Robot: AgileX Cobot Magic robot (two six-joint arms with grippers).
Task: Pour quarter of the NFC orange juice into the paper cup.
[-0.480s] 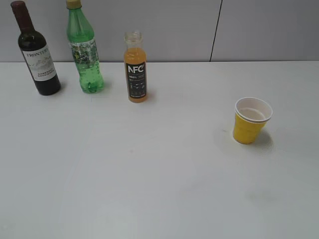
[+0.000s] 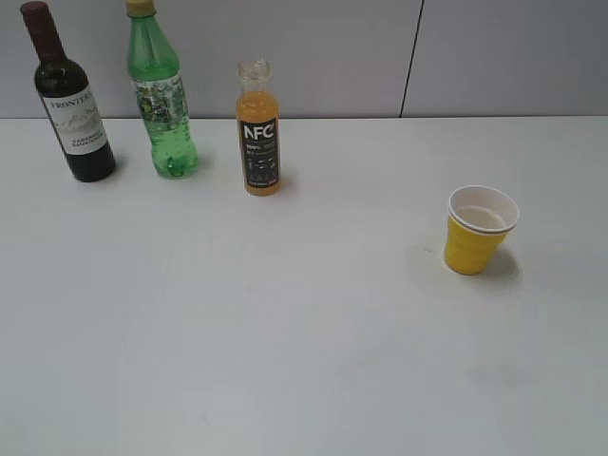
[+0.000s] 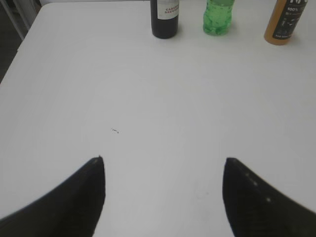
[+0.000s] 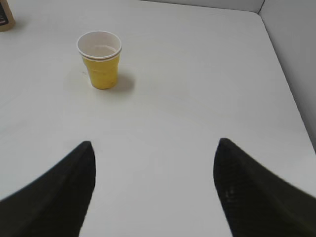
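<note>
Left claw (image 3: pixel 163 197): hanging wide open above bare surface (image 3: pixel 148 98), gripping nothing, both dark fingers framing the lower corners of the left wrist view. Facing toward the far edge, with the NFC orange juice (image 3: pixel 287 22) lying ahead and well off to the right, well apart from the fingers.

Right claw (image 4: pixel 153 192): likewise spread wide and empty, pointing at the paper cup (image 4: pixel 100 59), sitting ahead and slightly left, well apart.

NFC orange juice (image 2: pixel 258 128): standing upright near the far edge, long axis vertical, mouth showing no cap, filled almost to the neck. Standing just right of the green bottle (image 2: pixel 161 95), with the wine bottle (image 2: pixel 71 104) further toward the far left corner. Paper cup (image 2: pixel 480 231): standing upright toward the right edge, well apart from the juice.

Judging the left arm nearer the juice: calling for a forward, rightward approach and a side grasp across the upright body, keeping clear of the green bottle.

Exterior view: showing bottle mouth, fill level and full spacing, but neither claw. Left wrist view: cropping the juice to its lower body only. Right wrist view: looking down into the cup, its interior appearing empty.
</note>
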